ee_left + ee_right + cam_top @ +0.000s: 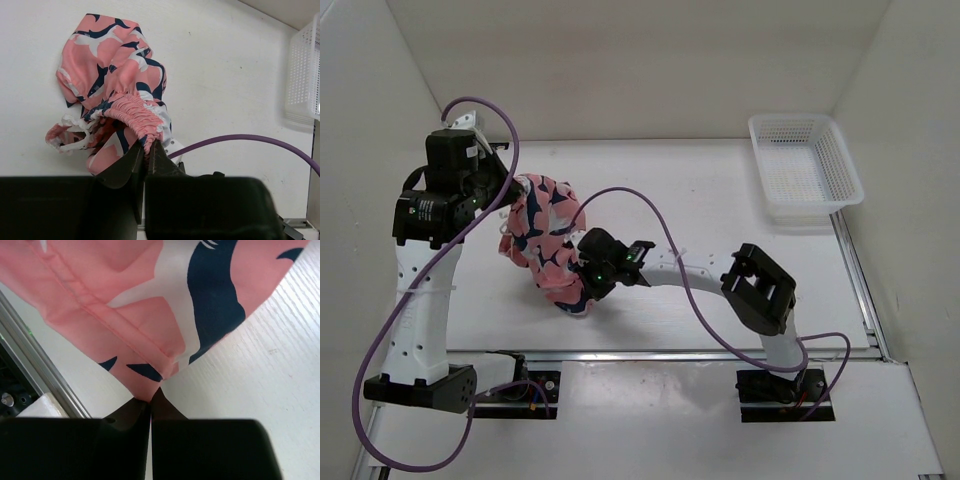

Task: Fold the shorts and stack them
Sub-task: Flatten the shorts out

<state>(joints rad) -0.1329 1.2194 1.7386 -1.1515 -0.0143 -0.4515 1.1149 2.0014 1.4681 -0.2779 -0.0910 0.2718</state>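
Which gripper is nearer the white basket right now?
Right. The right gripper holds the shorts mid-table, left of the basket; the left gripper holds them farther left.

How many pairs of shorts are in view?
1. The shorts are bunched between the left gripper, pinching the waistband, and the right gripper, pinching a hem corner. Another pair inside the bundle cannot be excluded.

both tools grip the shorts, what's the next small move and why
Probably draw the right tool away from the left tool to spread the shorts: both are shut on fabric, waistband and hem, yet it hangs bunched between them.
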